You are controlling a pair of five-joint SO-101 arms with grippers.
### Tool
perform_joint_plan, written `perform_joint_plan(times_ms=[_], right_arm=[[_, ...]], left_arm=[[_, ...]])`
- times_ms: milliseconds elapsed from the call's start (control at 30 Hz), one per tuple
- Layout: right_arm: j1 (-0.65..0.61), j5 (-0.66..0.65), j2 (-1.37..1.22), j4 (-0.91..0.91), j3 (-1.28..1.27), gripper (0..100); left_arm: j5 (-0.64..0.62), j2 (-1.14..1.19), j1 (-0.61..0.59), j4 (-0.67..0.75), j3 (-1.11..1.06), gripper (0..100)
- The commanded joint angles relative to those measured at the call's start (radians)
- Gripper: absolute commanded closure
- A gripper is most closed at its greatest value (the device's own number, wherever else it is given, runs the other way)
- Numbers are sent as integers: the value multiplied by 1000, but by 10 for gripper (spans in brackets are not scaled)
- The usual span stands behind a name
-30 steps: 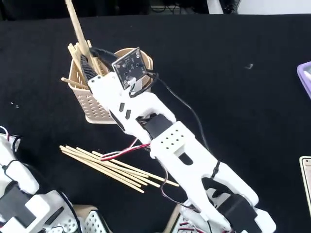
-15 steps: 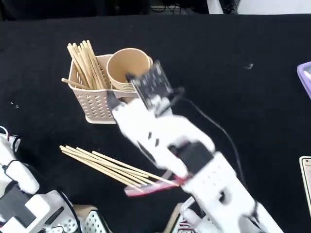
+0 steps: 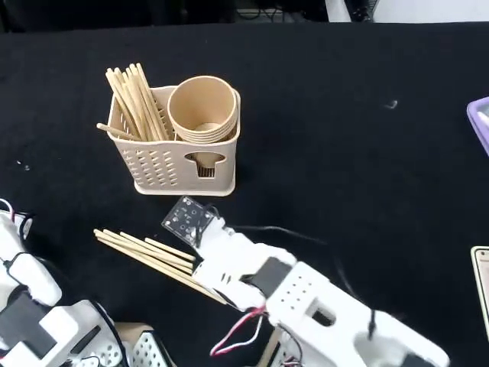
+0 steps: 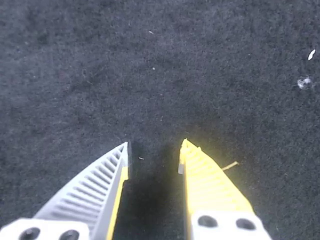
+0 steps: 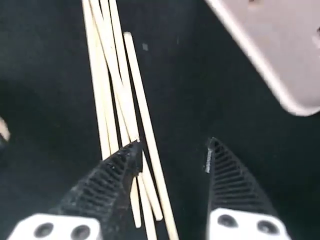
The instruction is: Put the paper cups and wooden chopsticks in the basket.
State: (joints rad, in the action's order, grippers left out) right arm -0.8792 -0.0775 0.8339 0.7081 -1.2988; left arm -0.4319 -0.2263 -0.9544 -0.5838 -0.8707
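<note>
**Returning to the table for the rest of the chopsticks**

At the far left, your left gripper (image 4: pixel 154 145) hangs idle, its grey and yellow fingers apart with nothing between them, low over the matte black tabletop (image 3: pixel 367 176).

Next across is the beige perforated plastic basket (image 3: pixel 164 164). It holds a bundle of pale wooden chopsticks (image 3: pixel 134 99) leaning in its left compartment, and a nested stack of tan paper cups (image 3: pixel 202 107) upright in its right one.

A second ago your right arm (image 3: pixel 306 298) was up at the basket with sticks raised over it. It has since let go and swung back down. That reads as one bundle delivered.

A loose fan of thin wooden chopsticks (image 3: pixel 145 252) lies flat on the table in front of the basket, well apart from it. Your right gripper (image 5: pixel 173 145) hovers low above these sticks, black fingers spread and empty. One fingertip sits over the fan and the other over bare table. The next pickup looks to be starting, and the flat sticks may roll.

At the right edge, a lilac container corner (image 3: pixel 479 122) and a pale card (image 3: pixel 482 267) poke in. Dark clutter lies beyond the table.
</note>
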Motion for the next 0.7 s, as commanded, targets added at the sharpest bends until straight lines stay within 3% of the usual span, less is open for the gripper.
perform_joint_plan(times_ms=[0,233,500,667], right_arm=[[-18,-12,-163,-34,82,793],[-92,-12,-404,-31,205,793],[-89,-12,-602,-26,302,797],[-87,-77,-639,-26,321,969]], left_arm=[[-2,-8,12,-2,51,830],[-2,-8,12,0,51,830],[-2,-8,12,-2,51,830],[-2,-8,12,-2,51,830]])
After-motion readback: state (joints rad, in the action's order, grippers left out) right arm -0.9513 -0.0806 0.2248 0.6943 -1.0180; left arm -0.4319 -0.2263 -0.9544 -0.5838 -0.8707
